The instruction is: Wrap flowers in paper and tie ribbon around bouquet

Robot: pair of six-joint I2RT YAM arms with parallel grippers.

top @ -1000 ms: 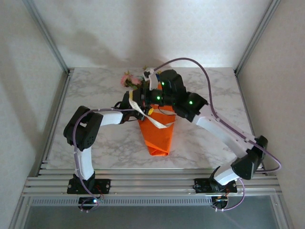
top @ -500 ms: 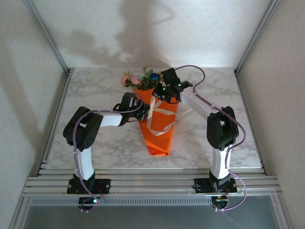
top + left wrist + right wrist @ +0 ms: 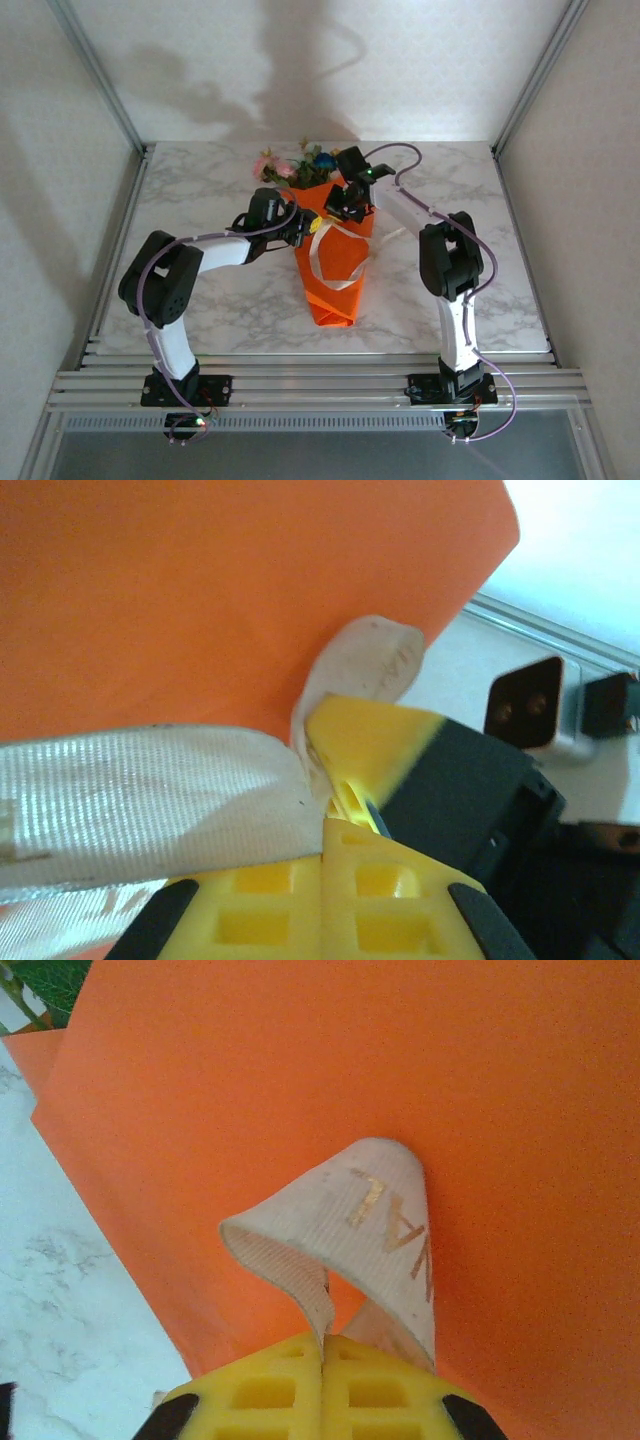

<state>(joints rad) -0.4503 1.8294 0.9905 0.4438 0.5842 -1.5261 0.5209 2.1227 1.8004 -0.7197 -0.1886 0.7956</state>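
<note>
The bouquet point(image 3: 336, 292) lies on the marble table as an orange paper point(image 3: 200, 600) cone with its tip toward the arms. The flowers point(image 3: 287, 167), pink and blue with green leaves, stick out at the far end. The cream ribbon point(image 3: 318, 262) loops across the cone's middle. My left gripper point(image 3: 303, 226) sits at the cone's left edge, shut on the ribbon point(image 3: 150, 790), which runs across the cone from its yellow fingertips point(image 3: 260, 900). My right gripper point(image 3: 346, 210) is over the cone's wide end, shut on a folded ribbon loop point(image 3: 370, 1220). The two grippers nearly touch.
Marble table point(image 3: 200, 290) with aluminium posts at its corners and white walls around. Frame rails point(image 3: 320, 385) run along the near edge by the arm bases. A purple cable point(image 3: 400, 160) arcs over the right arm near the flowers.
The right arm has folded back from its spread-out reach, its elbow now upright, while its gripper stays on the cone's wide end. The left gripper shifted slightly farther. The ribbon loop lies wider over the cone.
</note>
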